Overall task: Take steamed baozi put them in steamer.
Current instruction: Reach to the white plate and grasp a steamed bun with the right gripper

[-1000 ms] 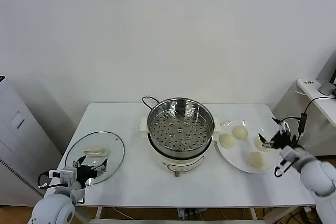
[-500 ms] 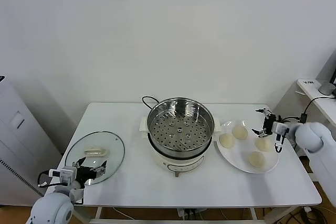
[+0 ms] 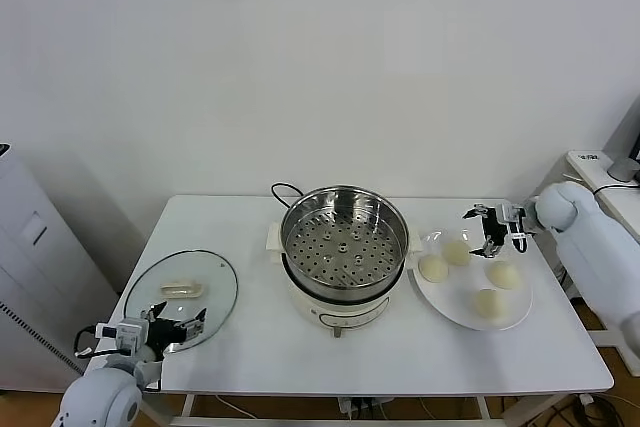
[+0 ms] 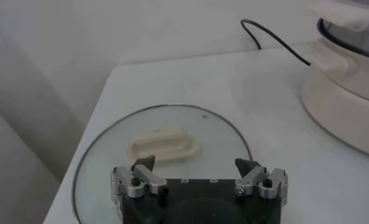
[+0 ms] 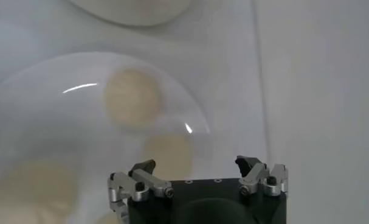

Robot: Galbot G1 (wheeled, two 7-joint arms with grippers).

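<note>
Since the baozi point(image 3: 457, 252) are soft dough, you should expect them to be light, springy and easy to dent, perhaps a little tacky on the skin; take each one across its widest part, low on the sides, and close gently so the jaws cradle rather than pinch. All four sit on the plate point(image 3: 519, 313), to the right of the steamer point(image 3: 344, 237) on the counter point(image 3: 250, 347), none yet in the basket. They look smooth, round and cream-white, close together but apparently not touching, though the right wrist view is too soft to be sure. Your right gripper point(image 3: 487, 228) hangs over the far edge of the plate with its jaws wide apart and empty. Your left gripper point(image 3: 178, 327) waits over the lid point(image 3: 205, 282), jaws likewise apart.
</note>
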